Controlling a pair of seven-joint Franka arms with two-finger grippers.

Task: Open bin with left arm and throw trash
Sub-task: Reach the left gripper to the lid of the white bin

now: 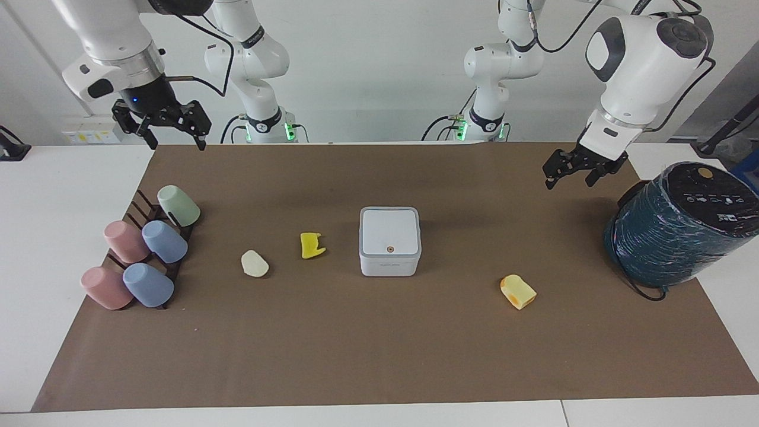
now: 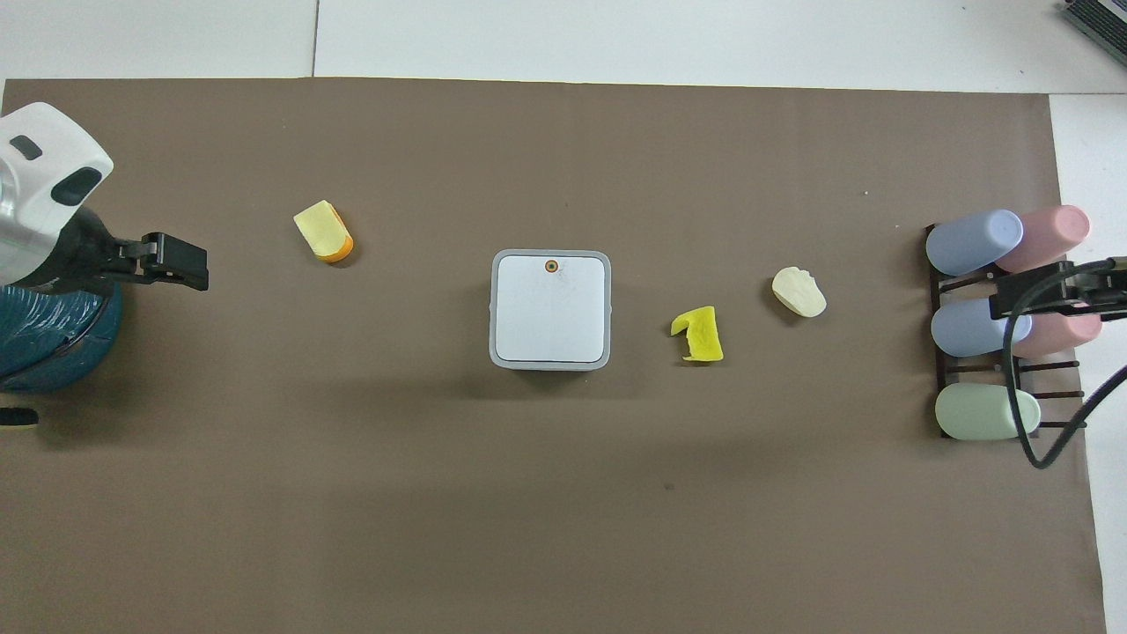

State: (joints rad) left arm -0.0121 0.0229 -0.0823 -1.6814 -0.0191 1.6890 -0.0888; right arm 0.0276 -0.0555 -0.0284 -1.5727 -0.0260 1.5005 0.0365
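The white bin (image 1: 389, 240) stands mid-mat with its grey-rimmed lid shut; it also shows in the overhead view (image 2: 550, 308). Toward the right arm's end lie a bright yellow jagged piece (image 1: 311, 245) (image 2: 699, 335) and a pale cream lump (image 1: 254, 263) (image 2: 799, 292). A yellow-orange bread-like chunk (image 1: 517, 291) (image 2: 323, 232) lies toward the left arm's end. My left gripper (image 1: 569, 181) (image 2: 189, 269) hangs open and empty in the air over the mat beside the teal cylinder. My right gripper (image 1: 176, 142) (image 2: 1048, 295) is raised, open and empty, over the cup rack.
A big dark-teal wrapped cylinder (image 1: 676, 225) (image 2: 44, 343) stands at the left arm's end of the brown mat (image 1: 379, 356). A dark rack with several pastel cups (image 1: 169, 242) (image 2: 977, 412) sits at the right arm's end.
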